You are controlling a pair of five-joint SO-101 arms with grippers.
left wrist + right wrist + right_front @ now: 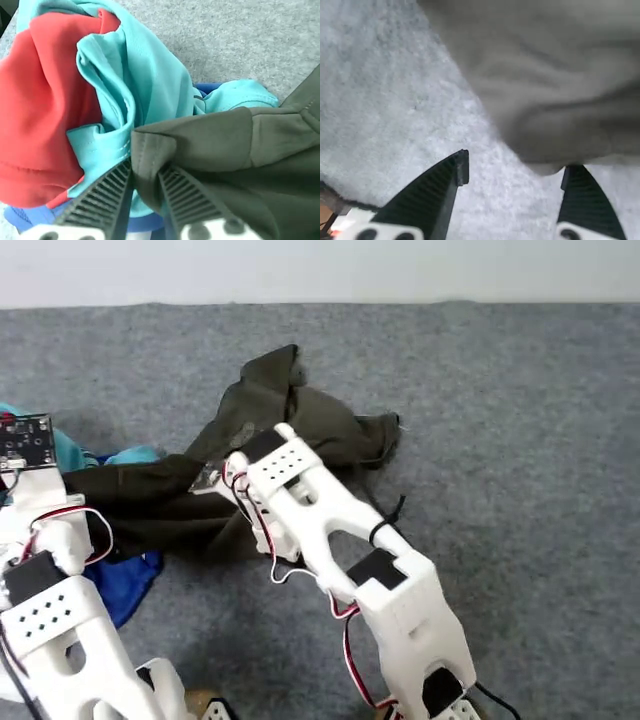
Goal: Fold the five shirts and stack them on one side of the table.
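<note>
A dark olive shirt [300, 420] lies crumpled across the middle of the grey table, stretched out toward the left. My left gripper [145, 167] is shut on a folded edge of this olive shirt [225, 145], right beside a teal shirt [145, 75] and a red shirt [40, 100]. A blue shirt [125, 585] lies under them at the left. My right gripper [515, 175] hangs open just above the table, with the olive shirt's [545, 75] edge drooping by one of its fingers [582, 192]. The right arm [300, 490] reaches over the olive shirt's middle.
The grey felt-like table cover [520, 440] stretches bare to the right and toward the back wall. The pile of teal, red and blue shirts sits at the left edge under the left arm [50, 610].
</note>
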